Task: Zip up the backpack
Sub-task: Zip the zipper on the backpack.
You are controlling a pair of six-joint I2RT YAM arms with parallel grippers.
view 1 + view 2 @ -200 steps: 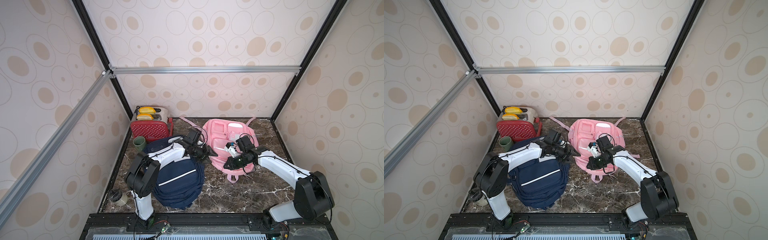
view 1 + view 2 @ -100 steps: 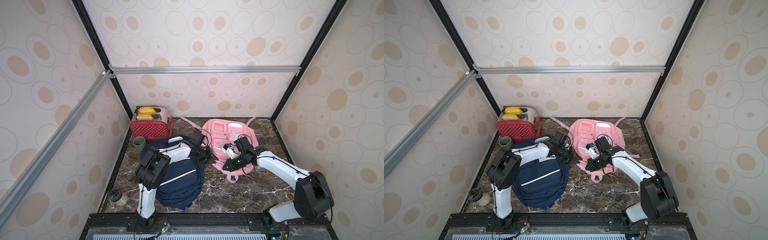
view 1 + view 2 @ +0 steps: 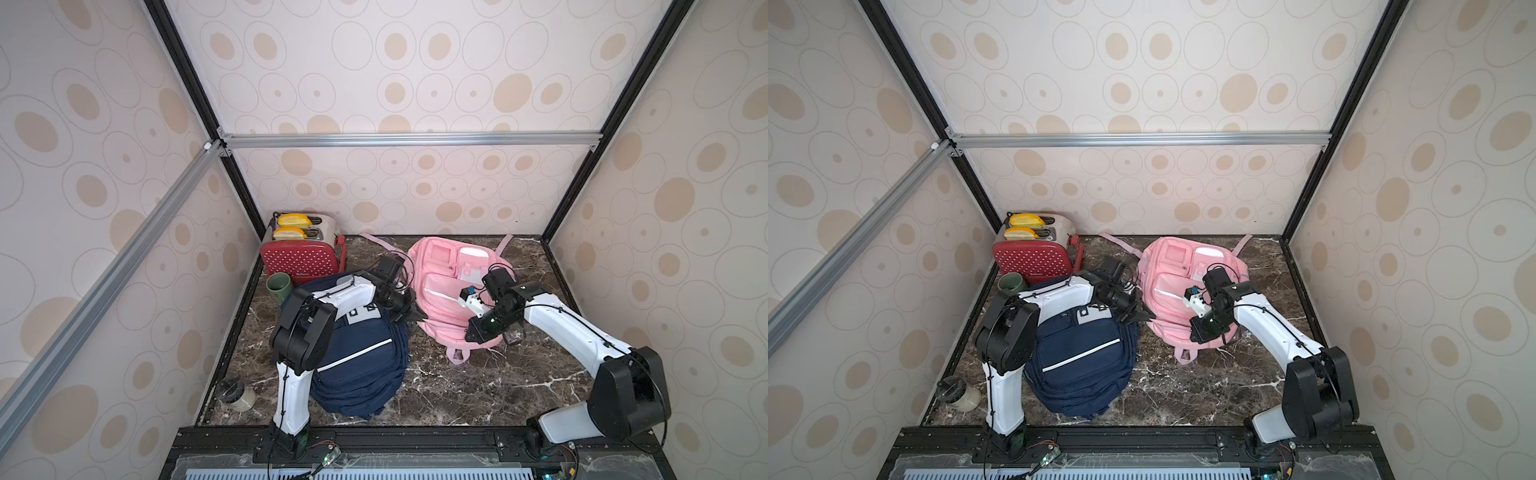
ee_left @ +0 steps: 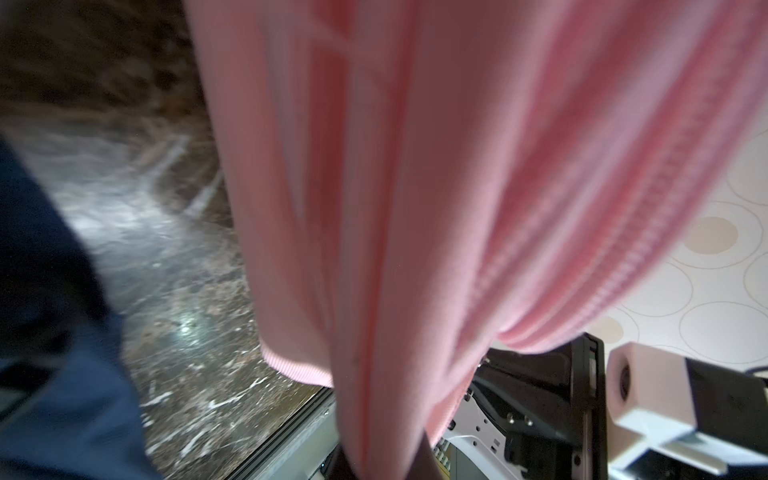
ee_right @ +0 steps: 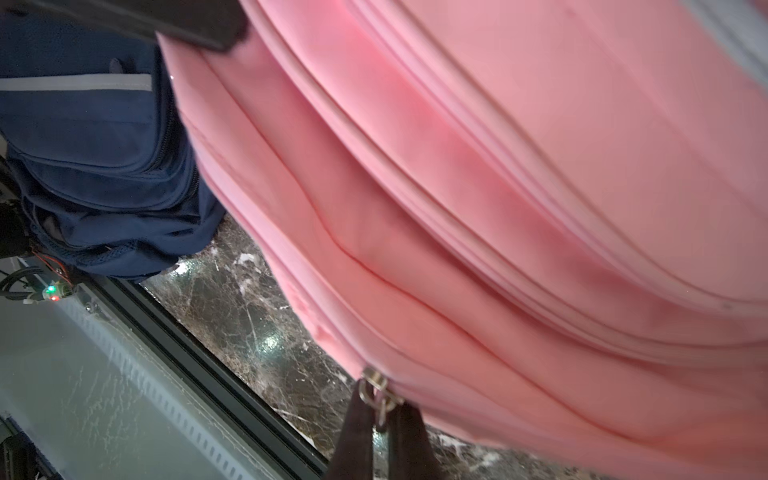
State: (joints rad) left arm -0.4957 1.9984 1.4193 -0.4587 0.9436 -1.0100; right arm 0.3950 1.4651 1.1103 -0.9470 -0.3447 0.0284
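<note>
The pink backpack [image 3: 440, 291] [image 3: 1167, 286] lies flat at the back middle of the marble table. My left gripper [image 3: 417, 318] [image 3: 1147, 318] sits at its near left edge, shut on a fold of pink fabric [image 4: 374, 395] that runs down between the dark fingers [image 4: 419, 461]. My right gripper [image 3: 473, 334] [image 3: 1196, 334] is at the bag's front right edge. In the right wrist view it [image 5: 380, 411] is shut on the metal zipper pull [image 5: 376, 395], which hangs from the slider on the pink seam.
A navy backpack [image 3: 357, 361] [image 3: 1084, 353] lies front left, under the left arm and close to the pink bag's side. A red toaster [image 3: 299, 253] with bread and a green mug [image 3: 278, 286] stand back left. A glass jar [image 3: 237, 395] lies at the front left edge.
The left gripper moved down at the pink backpack's edge and closed on its fabric. The right gripper stayed shut on the zipper pull, shifting only slightly.
</note>
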